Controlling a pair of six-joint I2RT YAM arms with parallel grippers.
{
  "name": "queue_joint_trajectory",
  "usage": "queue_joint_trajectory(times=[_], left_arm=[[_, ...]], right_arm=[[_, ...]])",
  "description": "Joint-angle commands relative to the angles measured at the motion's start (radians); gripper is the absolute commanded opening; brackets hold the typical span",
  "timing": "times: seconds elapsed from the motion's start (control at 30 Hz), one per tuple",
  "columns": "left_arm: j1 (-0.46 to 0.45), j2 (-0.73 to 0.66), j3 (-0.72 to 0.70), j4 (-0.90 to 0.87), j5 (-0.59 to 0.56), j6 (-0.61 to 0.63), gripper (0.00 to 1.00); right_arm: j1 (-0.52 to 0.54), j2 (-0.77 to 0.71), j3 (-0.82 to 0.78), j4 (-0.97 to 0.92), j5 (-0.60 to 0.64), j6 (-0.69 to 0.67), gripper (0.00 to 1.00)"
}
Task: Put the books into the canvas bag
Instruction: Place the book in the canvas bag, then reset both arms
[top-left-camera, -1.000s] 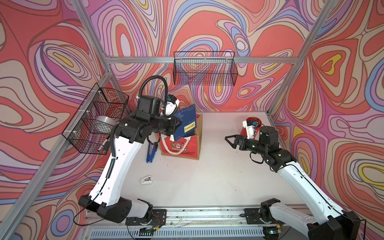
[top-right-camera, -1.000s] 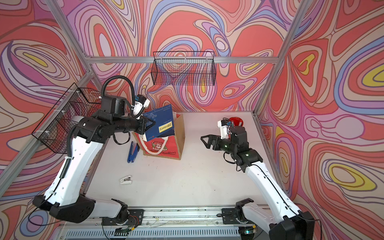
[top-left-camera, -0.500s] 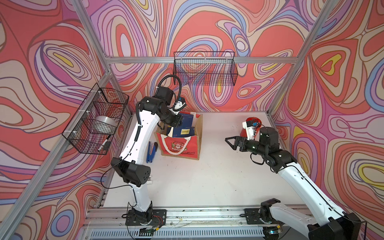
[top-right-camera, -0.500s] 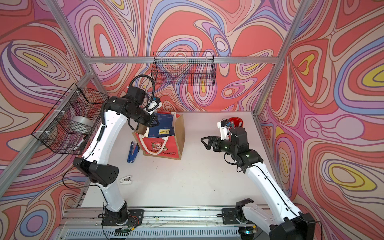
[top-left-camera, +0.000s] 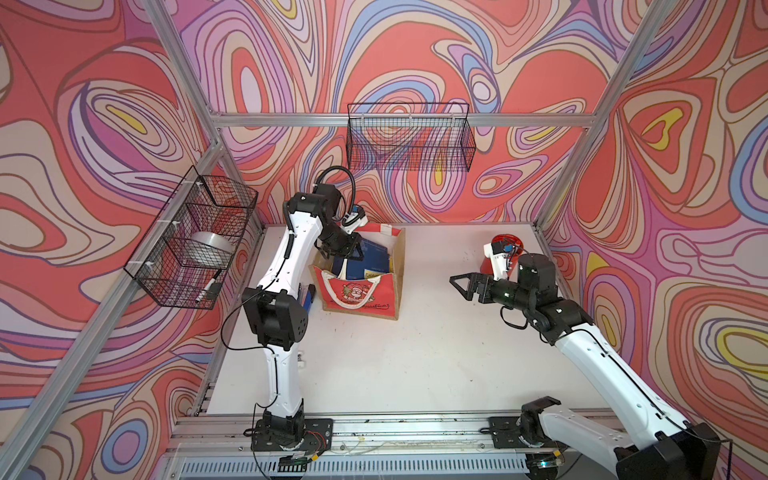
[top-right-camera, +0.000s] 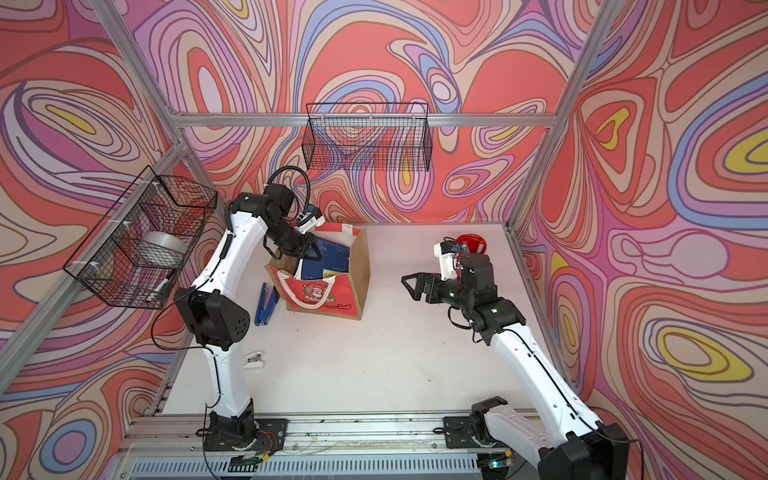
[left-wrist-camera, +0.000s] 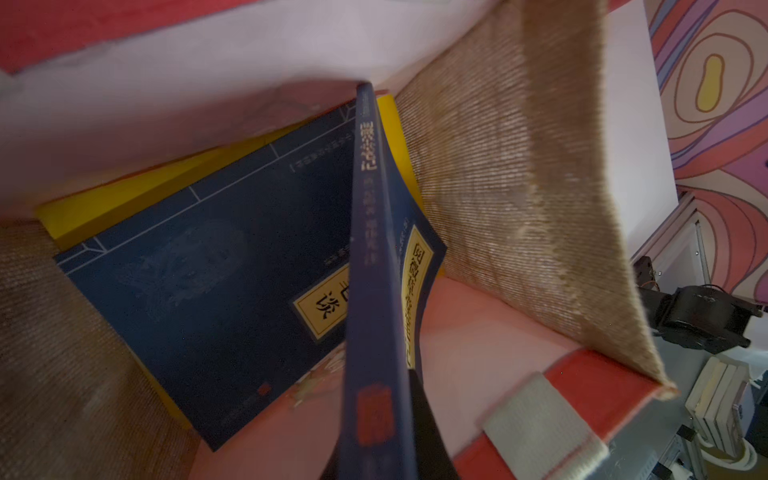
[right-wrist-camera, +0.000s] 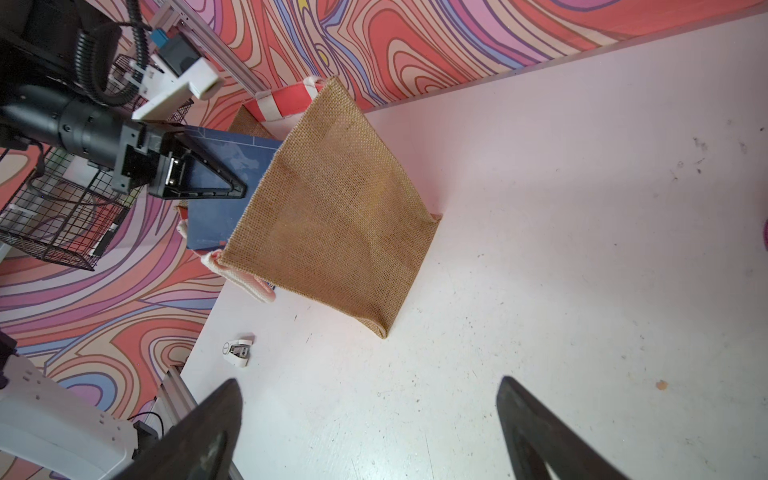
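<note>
left gripper (right-wrist-camera: 226, 183) clamped on held book (left-wrist-camera: 378, 291), tips mostly hidden | edge-on, long axis running down into canvas bag (top-left-camera: 397, 266) | second book (left-wrist-camera: 208, 270) inside, part-covered | right gripper (right-wrist-camera: 369, 381) wide, empty

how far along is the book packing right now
Done: one navy book already lies flat in the canvas bag. In hand: the left gripper is shut on a second book, which stands edge-on inside the bag's mouth. Left: let it go and pull the arm out. The right gripper hangs open and empty, away from the bag. I see no further book outside it.
</note>
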Motion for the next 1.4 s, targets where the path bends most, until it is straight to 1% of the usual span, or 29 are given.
queue_joint_trajectory(times=[0.0,0.03,0.07,0.1,0.13,0.17,0.2,0.3,0.37,0.47,0.7,0.8,0.83,0.93,0.97,1.07,1.1,1.13,1.17,1.23,1.3,1.37], left_arm=[[0.004,0.052,0.022,-0.049,-0.019,0.000,0.00],[0.005,0.065,0.039,-0.049,-0.042,-0.009,0.02],[0.005,0.079,0.056,-0.046,-0.079,-0.020,0.09],[0.006,0.088,0.075,-0.044,-0.100,-0.027,0.19],[0.005,0.095,0.088,-0.044,-0.112,-0.033,0.45],[0.006,0.093,0.099,-0.038,-0.124,-0.042,0.63],[0.005,0.087,0.106,-0.032,-0.129,-0.046,0.73],[0.005,0.044,0.111,-0.013,-0.143,-0.049,0.92],[0.005,0.007,0.110,-0.001,-0.166,-0.052,0.98],[0.005,-0.052,0.107,0.028,-0.196,-0.054,1.00],[0.007,-0.220,0.047,0.166,-0.273,-0.083,1.00],[0.008,-0.313,0.002,0.205,-0.308,-0.092,1.00],[0.008,-0.354,-0.038,0.228,-0.319,-0.093,1.00],[0.008,-0.526,-0.271,0.348,-0.375,-0.115,1.00],[0.008,-0.592,-0.373,0.405,-0.407,-0.133,1.00],[0.008,-0.794,-0.685,0.589,-0.568,-0.189,1.00],[0.008,-0.868,-0.803,0.672,-0.603,-0.183,1.00],[0.008,-0.932,-0.899,0.738,-0.628,-0.184,1.00],[0.008,-1.000,-1.000,0.804,-0.681,-0.210,1.00],[0.008,-1.107,-1.140,0.874,-0.745,-0.248,1.00],[0.008,-1.193,-1.253,0.898,-0.842,-0.317,1.00],[0.009,-1.264,-1.346,0.931,-0.913,-0.361,1.00]], right_arm=[[-0.008,0.011,0.002,-0.018,0.008,-0.022,0.96],[-0.008,0.012,0.003,-0.017,0.006,-0.021,0.96],[-0.010,0.012,0.003,-0.013,0.006,-0.022,0.96],[-0.009,0.014,0.001,-0.010,0.005,-0.021,0.96],[-0.010,0.015,-0.001,-0.008,0.004,-0.021,0.96],[-0.009,0.017,-0.002,-0.005,0.002,-0.020,0.97],[-0.010,0.020,-0.005,-0.001,-0.001,-0.020,0.96],[-0.011,0.029,-0.006,0.005,-0.006,-0.020,0.96],[-0.011,0.032,-0.007,0.009,-0.007,-0.020,0.96],[-0.011,0.035,-0.009,0.018,-0.016,-0.017,0.96],[-0.010,0.028,-0.019,0.020,-0.035,-0.041,0.97],[-0.010,0.023,-0.020,-0.007,0.012,-0.083,0.98],[-0.011,0.026,-0.021,-0.013,0.032,-0.103,0.98],[-0.009,0.050,-0.017,-0.033,0.142,-0.199,0.98],[-0.009,0.056,-0.022,-0.028,0.203,-0.228,0.98],[-0.009,0.057,-0.035,0.020,0.378,-0.260,0.98],[-0.010,0.057,-0.045,0.050,0.424,-0.268,0.98],[-0.009,0.060,-0.051,0.069,0.453,-0.281,0.98],[-0.009,0.065,-0.063,0.097,0.476,-0.299,0.98],[-0.008,0.062,-0.107,0.183,0.530,-0.338,0.98],[-0.008,0.055,-0.154,0.270,0.605,-0.369,0.98],[-0.008,0.058,-0.192,0.334,0.643,-0.404,0.98]])
